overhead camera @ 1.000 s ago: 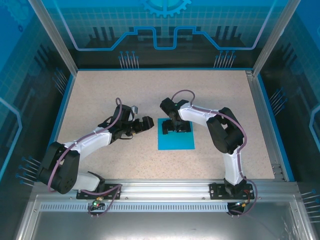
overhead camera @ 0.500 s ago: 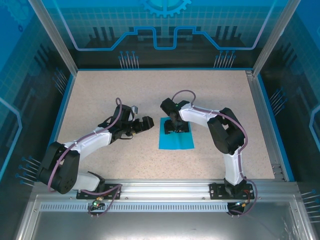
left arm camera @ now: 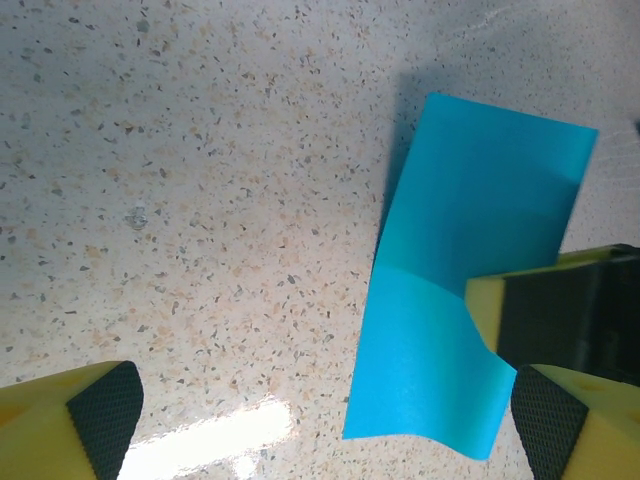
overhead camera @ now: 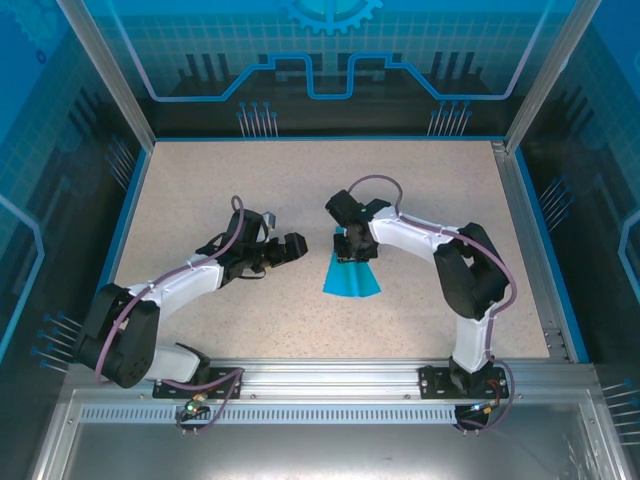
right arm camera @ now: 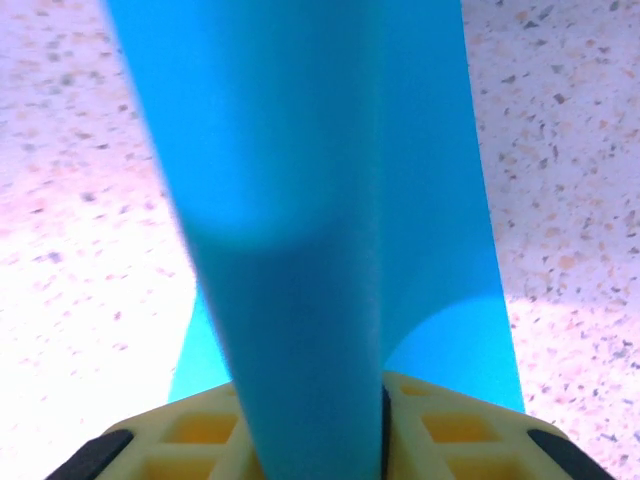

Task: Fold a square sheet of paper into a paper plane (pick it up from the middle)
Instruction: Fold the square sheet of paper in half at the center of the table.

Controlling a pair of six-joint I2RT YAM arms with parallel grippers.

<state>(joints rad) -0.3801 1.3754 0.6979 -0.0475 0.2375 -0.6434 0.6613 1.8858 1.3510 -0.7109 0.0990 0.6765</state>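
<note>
Right gripper point(overhead camera: 352, 250): the jaws are nearly together and pinch the square sheet of paper point(overhead camera: 352, 278) near its middle. In the right wrist view the teal sheet point(right arm camera: 330, 200) rises as a rounded ridge between the yellow fingers point(right arm camera: 455, 430), and the gripper point(right arm camera: 315, 445) clamps that ridge from both sides. The rest of the sheet fans out toward the speckled table point(right arm camera: 560, 150).

Left gripper point(overhead camera: 290, 247): the jaws are spread wide and hold nothing. It sits low over the table point(overhead camera: 250, 190), just left of the sheet. In the left wrist view the gripper point(left arm camera: 325, 425) has one fingertip at each lower corner. The sheet point(left arm camera: 470, 260) lies ahead and to the right, bowed, with the edge of a shadow across it and a raised edge that casts a shadow.

Markings: the back panel point(overhead camera: 330, 12) carries a printed gear and circuit-line graphic.

Change over the last second: the sheet lay flat then as a full square under wide-open right jaws. The jaws have since closed. From the top view the sheet is now gathered, narrow at the gripper and wider at its near edge. The right elbow has swung outward to the right. The left arm has not moved.
</note>
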